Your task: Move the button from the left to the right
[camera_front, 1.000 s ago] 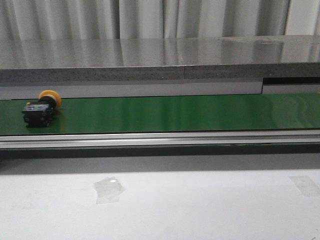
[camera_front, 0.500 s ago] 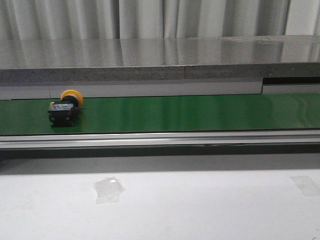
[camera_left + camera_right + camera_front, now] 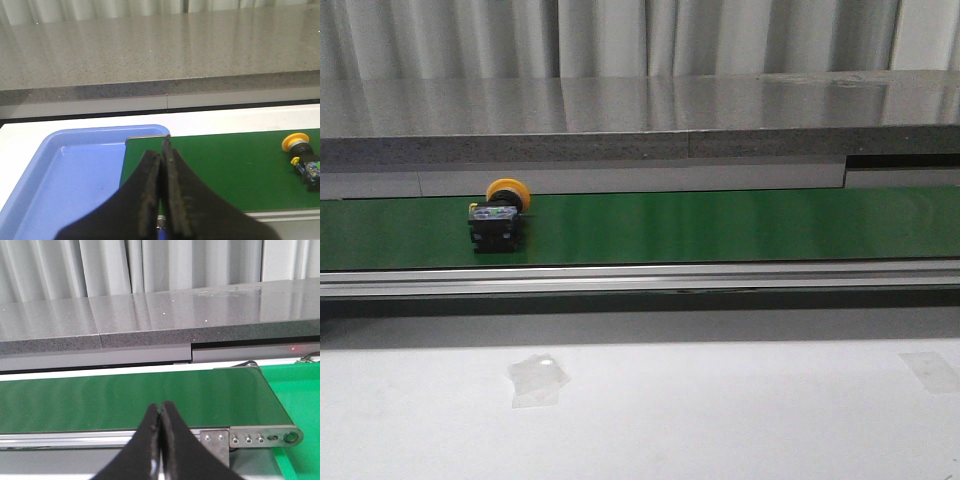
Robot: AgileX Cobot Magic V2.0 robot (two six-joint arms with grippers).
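Observation:
The button (image 3: pixel 497 219), a black boxy body with a round yellow-orange head, lies on the green belt (image 3: pixel 720 225) in its left part. It also shows in the left wrist view (image 3: pixel 302 159), far off to the side of my left gripper (image 3: pixel 164 145). My left gripper is shut and empty, over the belt's end beside a blue tray (image 3: pixel 65 175). My right gripper (image 3: pixel 161 408) is shut and empty, over the belt's near rail close to its other end. Neither gripper shows in the front view.
A grey stone ledge (image 3: pixel 640 120) runs behind the belt. The belt's aluminium rail (image 3: pixel 640 278) runs along its near side. A white table (image 3: pixel 720 410) with tape patches lies in front. A green surface (image 3: pixel 300 390) sits past the belt's right end.
The button has travelled to the right along the belt, from the far left toward the middle. Neither gripper has taken hold of anything.

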